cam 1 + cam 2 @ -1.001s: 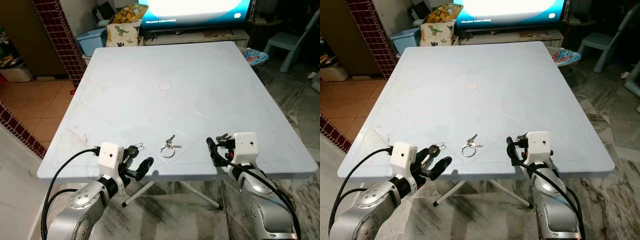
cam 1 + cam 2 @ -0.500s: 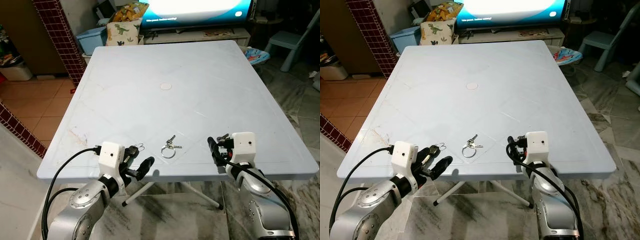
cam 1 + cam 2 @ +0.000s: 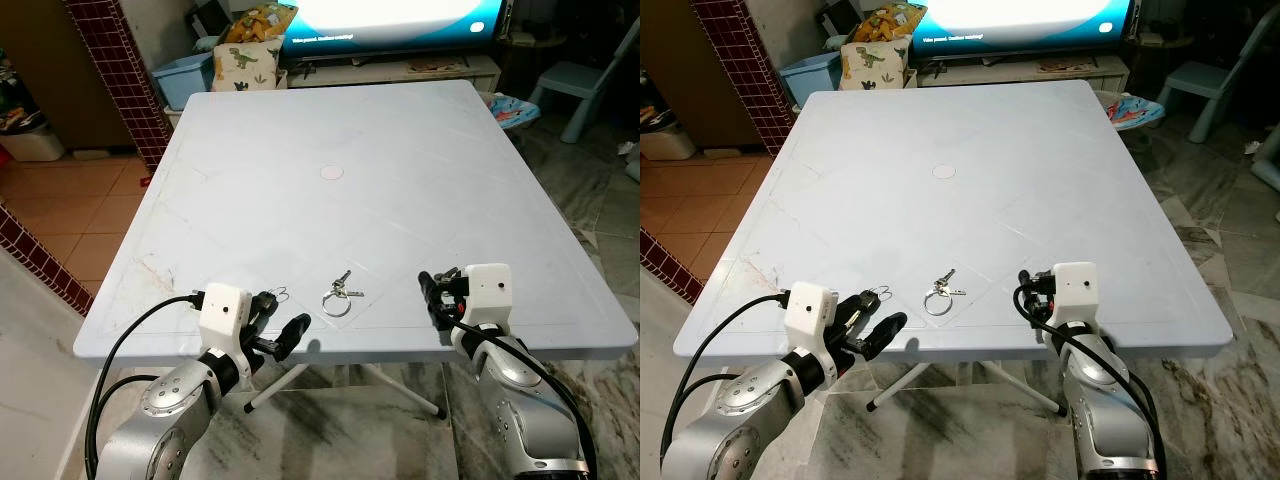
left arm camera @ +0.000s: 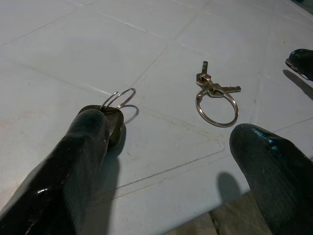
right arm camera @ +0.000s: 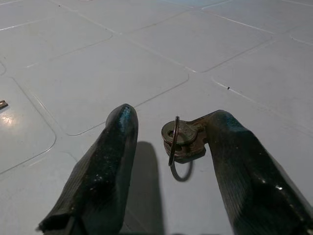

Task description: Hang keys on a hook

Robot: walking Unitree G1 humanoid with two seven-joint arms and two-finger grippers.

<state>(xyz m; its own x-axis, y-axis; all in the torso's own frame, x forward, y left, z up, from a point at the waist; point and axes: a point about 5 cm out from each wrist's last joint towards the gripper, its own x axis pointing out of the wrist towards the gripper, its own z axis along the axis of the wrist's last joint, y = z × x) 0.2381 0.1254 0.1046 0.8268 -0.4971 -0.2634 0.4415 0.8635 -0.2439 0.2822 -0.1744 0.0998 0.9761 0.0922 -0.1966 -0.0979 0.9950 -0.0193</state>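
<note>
Keys lie on table near front edge, between open left hand and open right hand.

the room is unevenly lit, with a bright table and dim surroundings. the screen at the back is blown out to white glare. the pale surface shows only faint shadows. in the wrist views, the black fingers are close and a little soft, with small shiny highlights, and they cast short dark shadows. head views are sharp, without blur.
</note>
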